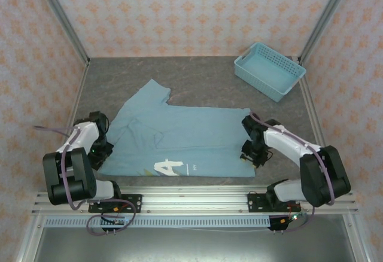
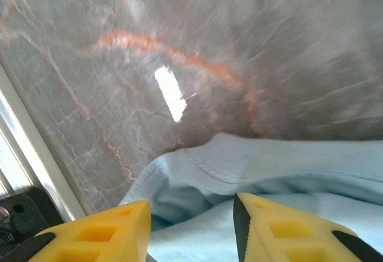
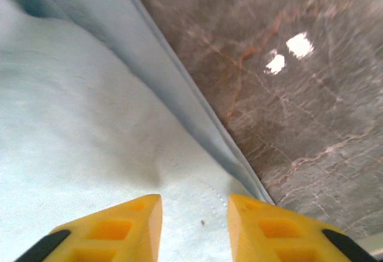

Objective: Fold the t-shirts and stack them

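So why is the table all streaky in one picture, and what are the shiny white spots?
Left wrist view: the table is streaked with blur toward the upper right, with one white glare patch; the t-shirt edge looks sharper. Right wrist view: two glare spots on the stone, little blur. Top external view: even light, sharp.

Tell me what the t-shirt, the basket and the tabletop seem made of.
T-shirt: soft cloth, matte; it wrinkles and shows a stitched hem. Basket: likely moulded plastic, from its rigid lattice walls. Tabletop: stone-look veined surface, glossy, with light reflections; real stone or laminate cannot be told.
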Robot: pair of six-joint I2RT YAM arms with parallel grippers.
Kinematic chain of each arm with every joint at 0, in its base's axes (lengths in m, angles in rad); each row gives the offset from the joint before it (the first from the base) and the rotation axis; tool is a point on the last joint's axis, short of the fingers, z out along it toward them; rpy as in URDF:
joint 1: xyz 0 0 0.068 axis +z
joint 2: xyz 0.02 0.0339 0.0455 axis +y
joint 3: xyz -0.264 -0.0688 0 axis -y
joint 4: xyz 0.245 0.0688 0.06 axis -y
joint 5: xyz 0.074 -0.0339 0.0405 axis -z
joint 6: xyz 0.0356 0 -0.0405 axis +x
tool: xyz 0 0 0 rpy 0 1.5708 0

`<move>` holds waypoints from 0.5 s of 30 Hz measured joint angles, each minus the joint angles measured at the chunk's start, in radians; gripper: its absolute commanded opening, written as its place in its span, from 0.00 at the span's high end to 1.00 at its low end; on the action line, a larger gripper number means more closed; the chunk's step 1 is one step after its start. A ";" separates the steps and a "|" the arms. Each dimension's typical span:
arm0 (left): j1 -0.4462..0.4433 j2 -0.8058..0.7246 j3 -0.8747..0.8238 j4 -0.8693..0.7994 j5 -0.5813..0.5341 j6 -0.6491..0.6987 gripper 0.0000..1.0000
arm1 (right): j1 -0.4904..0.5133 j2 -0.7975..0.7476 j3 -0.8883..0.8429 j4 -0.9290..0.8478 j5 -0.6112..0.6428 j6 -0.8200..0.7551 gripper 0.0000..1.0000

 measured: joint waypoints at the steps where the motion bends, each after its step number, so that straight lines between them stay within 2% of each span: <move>1: -0.017 -0.011 0.051 -0.015 -0.009 0.000 0.52 | 0.000 -0.009 0.031 -0.006 0.013 -0.002 0.57; 4: -0.099 -0.002 0.236 -0.020 -0.013 0.007 0.46 | 0.000 -0.020 0.143 0.009 0.053 -0.017 0.53; 6: -0.165 0.056 0.377 -0.008 -0.013 0.024 0.46 | -0.002 -0.001 0.220 0.039 0.072 -0.039 0.53; 11: -0.301 0.384 0.761 0.059 -0.002 0.112 0.49 | -0.034 0.168 0.407 0.155 0.101 -0.104 0.53; 15: -0.341 0.677 1.035 0.091 0.013 0.206 0.47 | -0.066 0.296 0.507 0.212 0.122 -0.148 0.53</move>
